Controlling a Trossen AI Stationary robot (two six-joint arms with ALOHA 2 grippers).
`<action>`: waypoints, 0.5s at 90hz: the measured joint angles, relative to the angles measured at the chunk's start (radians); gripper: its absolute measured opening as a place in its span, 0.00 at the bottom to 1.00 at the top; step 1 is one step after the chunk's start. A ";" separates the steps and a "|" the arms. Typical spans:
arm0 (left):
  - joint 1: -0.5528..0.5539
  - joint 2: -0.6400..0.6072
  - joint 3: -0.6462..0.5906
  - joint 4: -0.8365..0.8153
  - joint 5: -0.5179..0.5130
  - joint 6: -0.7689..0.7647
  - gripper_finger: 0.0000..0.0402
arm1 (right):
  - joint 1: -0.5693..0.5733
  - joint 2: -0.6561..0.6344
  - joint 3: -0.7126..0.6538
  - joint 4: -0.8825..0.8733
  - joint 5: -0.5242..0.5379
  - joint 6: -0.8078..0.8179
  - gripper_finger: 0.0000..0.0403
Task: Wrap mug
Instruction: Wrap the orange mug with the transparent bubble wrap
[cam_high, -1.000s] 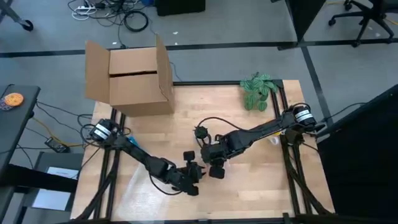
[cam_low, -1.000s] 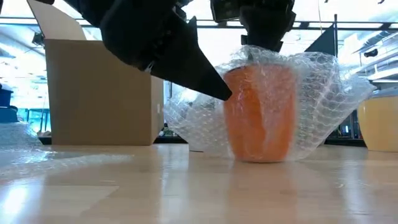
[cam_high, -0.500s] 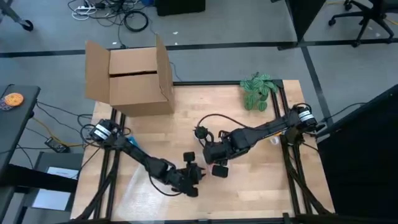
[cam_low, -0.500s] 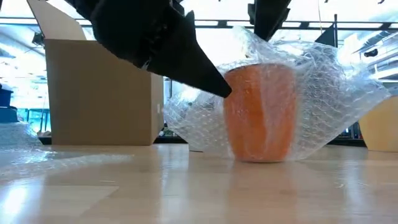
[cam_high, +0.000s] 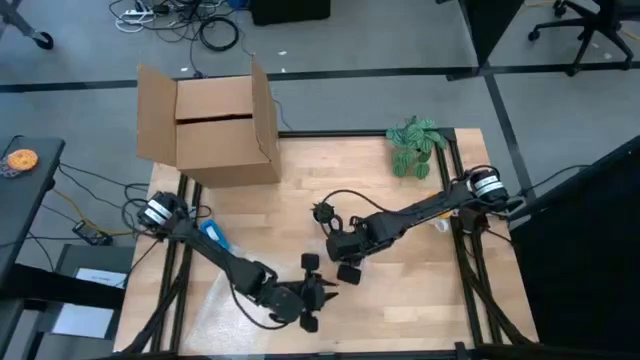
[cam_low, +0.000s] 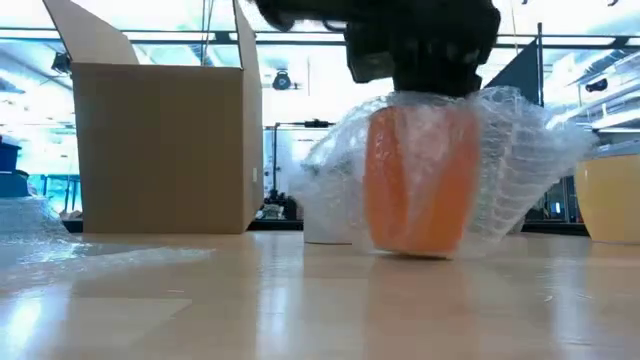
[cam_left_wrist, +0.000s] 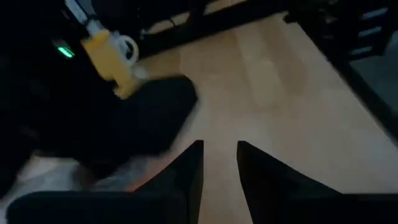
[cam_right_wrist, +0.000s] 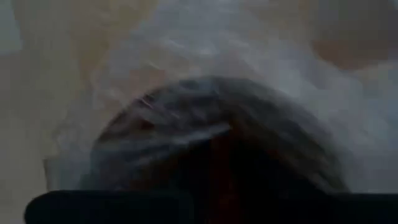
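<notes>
The wooden counter (cam_high: 300, 210) carries, at about 11 o'clock in the high view, an open cardboard box (cam_high: 212, 122); no print or label shows on the sides that can be seen. A small green plant (cam_high: 415, 145) sits at about 1 o'clock, and a loose sheet of bubble wrap (cam_low: 60, 245) lies at the counter's 8 o'clock side.

Near the counter's middle, slightly toward 5 o'clock, stands the orange mug (cam_low: 418, 180), slightly tilted and bundled in a clear bubble wrap sheet (cam_low: 520, 160) that flares out at both sides. The right hand (cam_high: 345, 262) sits straight over the mug's top, gripping the rim through the wrap; how far apart its fingers are I cannot tell, as the wrist view shows only wrap and a dark shape.

The left hand (cam_left_wrist: 217, 177) is at about 6 o'clock, clear of the mug, its two fingers slightly apart with nothing between them. A yellow mug (cam_left_wrist: 112, 53) shows farther off.

The orange mug is probably ceramic: stiff, fairly heavy, breakable if tipped. The wrap is light, springy and slippery, likely to unfold when released. Best hold, I judge, is the loose flared edge, folded inward over the rim.

No brand or writing can be read anywhere.
</notes>
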 joint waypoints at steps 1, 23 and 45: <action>0.006 0.001 0.000 -0.001 0.001 -0.001 0.21 | -0.001 0.000 -0.001 -0.003 -0.002 -0.002 0.10; 0.077 0.009 0.000 0.005 0.090 -0.001 0.21 | -0.003 0.002 0.081 -0.164 0.038 -0.030 0.08; 0.057 -0.008 -0.002 -0.050 0.063 -0.010 0.21 | 0.008 -0.003 0.115 -0.209 0.016 -0.028 0.06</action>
